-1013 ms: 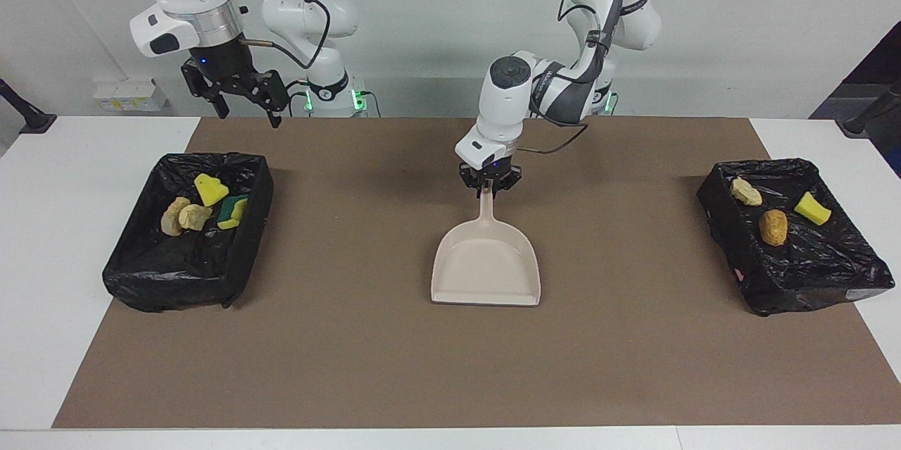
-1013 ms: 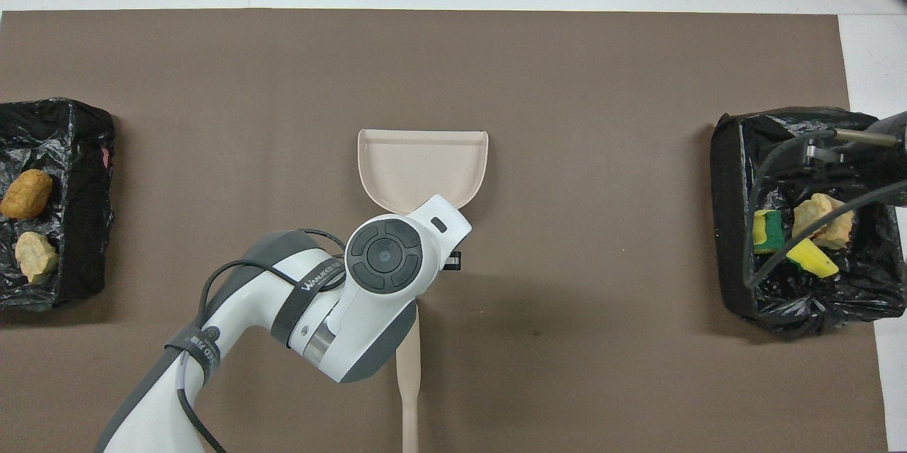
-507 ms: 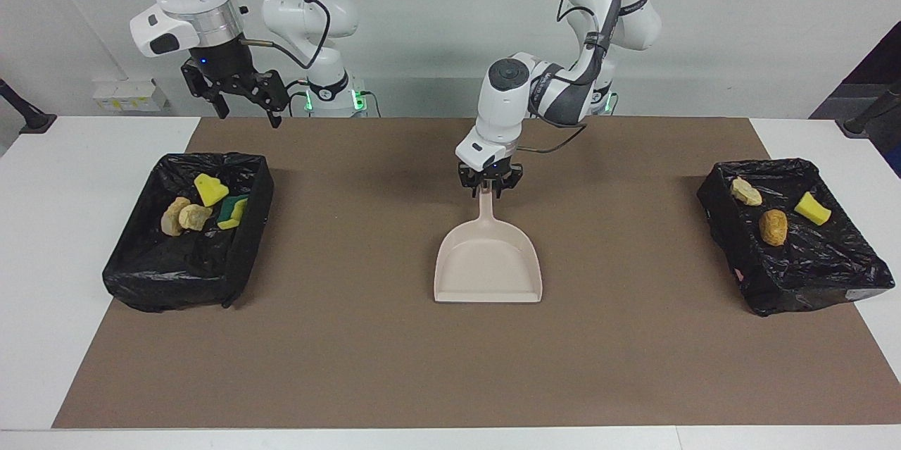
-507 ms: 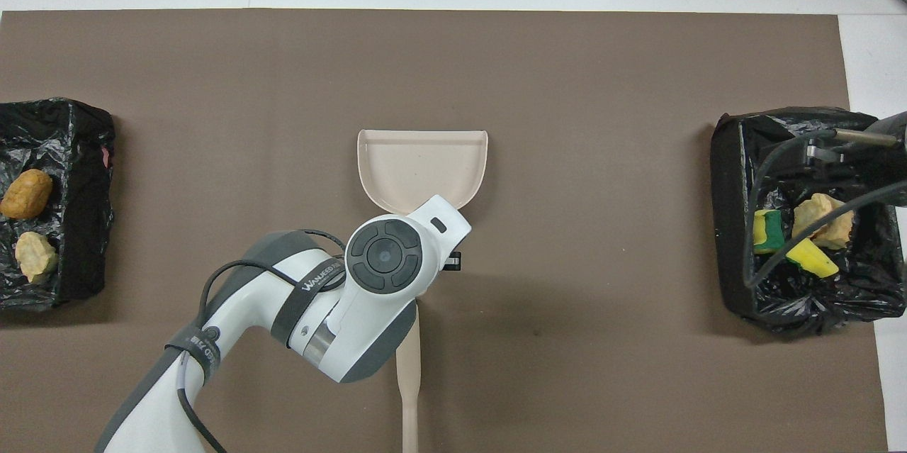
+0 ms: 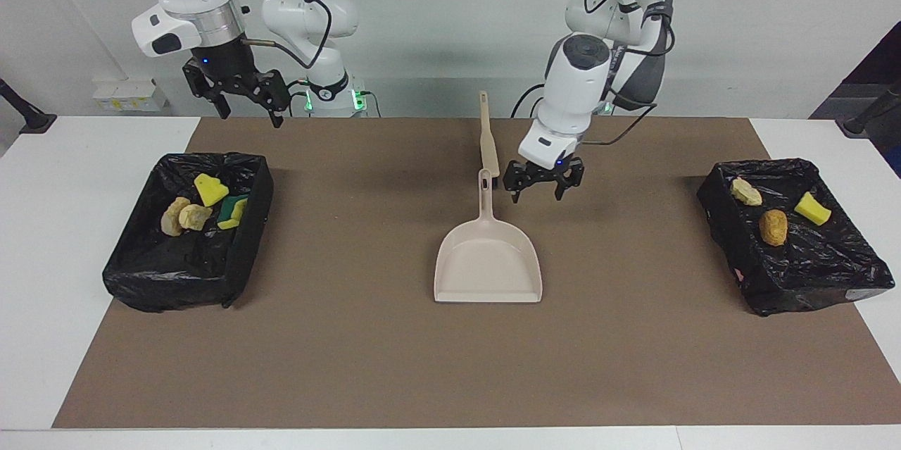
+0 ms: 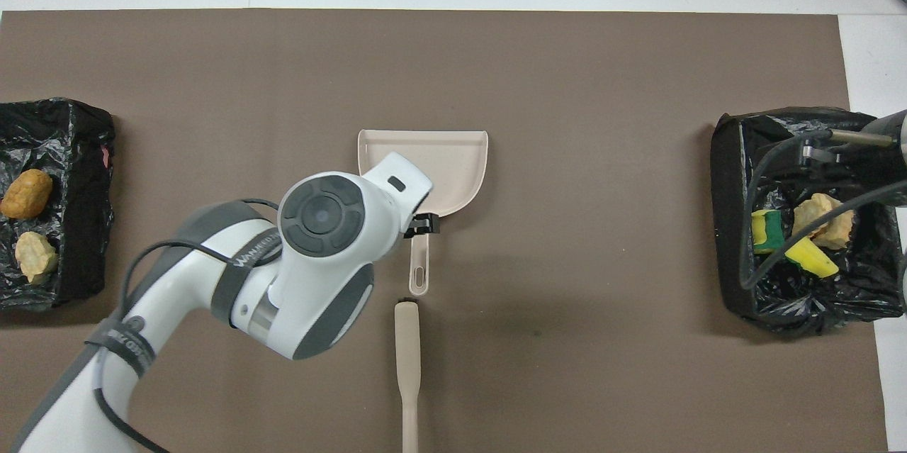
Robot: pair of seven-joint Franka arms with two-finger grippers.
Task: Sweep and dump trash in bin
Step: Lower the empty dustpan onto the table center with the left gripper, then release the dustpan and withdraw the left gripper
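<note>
Seven scraps of trash, all binned; four under the right gripper (image 5: 243, 101) in a black-lined bin (image 5: 134, 274): yellow sponge chunk (image 5: 210, 189), green-and-yellow piece (image 5: 232, 213), two tan lumps (image 5: 184, 216); that gripper waits, fingers spread, empty. Beige dustpan (image 5: 488, 263) flat on the mat, mouth away from the robots; a brush handle (image 5: 487, 136) just past its handle tip, nearer the robots. Left gripper (image 5: 543, 182) open, empty, hanging beside the dustpan handle; half a second ago it was down on that handle, since lifted off toward its own end. Second bin (image 5: 809, 288) holds a pale lump (image 5: 745, 191), an orange lump (image 5: 773, 227), a yellow chunk (image 5: 812, 208). Brown mat (image 5: 352, 365) on a white table (image 5: 42, 239); pale wall.
</note>
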